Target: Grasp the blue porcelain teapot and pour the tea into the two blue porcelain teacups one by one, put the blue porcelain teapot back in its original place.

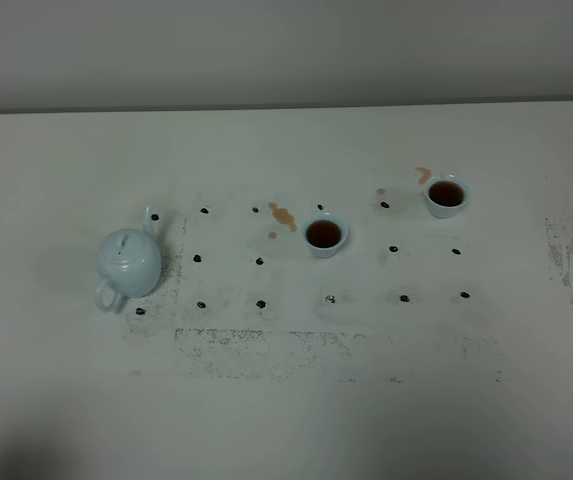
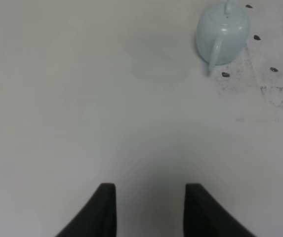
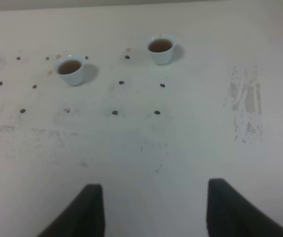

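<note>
Nearest us, the left gripper (image 2: 148, 210) and right gripper (image 3: 153, 210) hang with jaws spread, holding nothing. The blue porcelain teapot (image 1: 129, 262) stands upright at the table's (image 1: 286, 420) left, apart from both. The nearer teacup (image 1: 324, 235) and far-right teacup (image 1: 446, 195) hold tea. We judge the pot glazed, slippery, breakable, perhaps lighter now; we'd grip its loop handle (image 1: 106, 296).

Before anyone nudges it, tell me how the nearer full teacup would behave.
The nearer teacup is filled with dark tea close to its rim, so a push would probably slop some out; tea spots already stain the table beside it. It looks glazed and handleless, likely slippery and breakable.
</note>
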Controlling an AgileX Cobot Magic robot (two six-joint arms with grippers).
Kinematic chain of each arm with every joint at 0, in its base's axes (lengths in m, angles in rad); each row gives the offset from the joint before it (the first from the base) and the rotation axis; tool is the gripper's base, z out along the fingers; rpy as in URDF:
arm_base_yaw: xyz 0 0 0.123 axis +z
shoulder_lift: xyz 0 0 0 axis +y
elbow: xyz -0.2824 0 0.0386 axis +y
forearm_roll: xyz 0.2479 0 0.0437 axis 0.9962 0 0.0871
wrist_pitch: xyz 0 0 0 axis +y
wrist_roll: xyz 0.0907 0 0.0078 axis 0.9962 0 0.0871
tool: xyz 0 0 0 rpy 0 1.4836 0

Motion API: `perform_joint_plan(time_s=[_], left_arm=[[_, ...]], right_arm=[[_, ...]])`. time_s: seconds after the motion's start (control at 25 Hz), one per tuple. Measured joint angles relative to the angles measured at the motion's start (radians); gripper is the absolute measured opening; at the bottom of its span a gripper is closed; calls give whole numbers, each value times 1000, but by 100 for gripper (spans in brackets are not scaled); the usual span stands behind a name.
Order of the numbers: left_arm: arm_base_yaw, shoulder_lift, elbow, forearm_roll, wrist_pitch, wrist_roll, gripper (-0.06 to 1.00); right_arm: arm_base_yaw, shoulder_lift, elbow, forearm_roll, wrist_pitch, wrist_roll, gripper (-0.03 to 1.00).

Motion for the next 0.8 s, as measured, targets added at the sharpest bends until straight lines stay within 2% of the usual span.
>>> perform_joint_plan(time_s=[0.24, 0.44, 0.8], left_arm=[[0, 0, 0, -1, 0, -1, 35], [0, 0, 0, -48, 0, -20, 35], [0, 0, 0, -51, 0, -27, 35]], right_arm=[[0, 0, 0, 0, 0, 0, 49], [0, 0, 0, 0, 0, 0, 49], [0, 0, 0, 0, 0, 0, 49]])
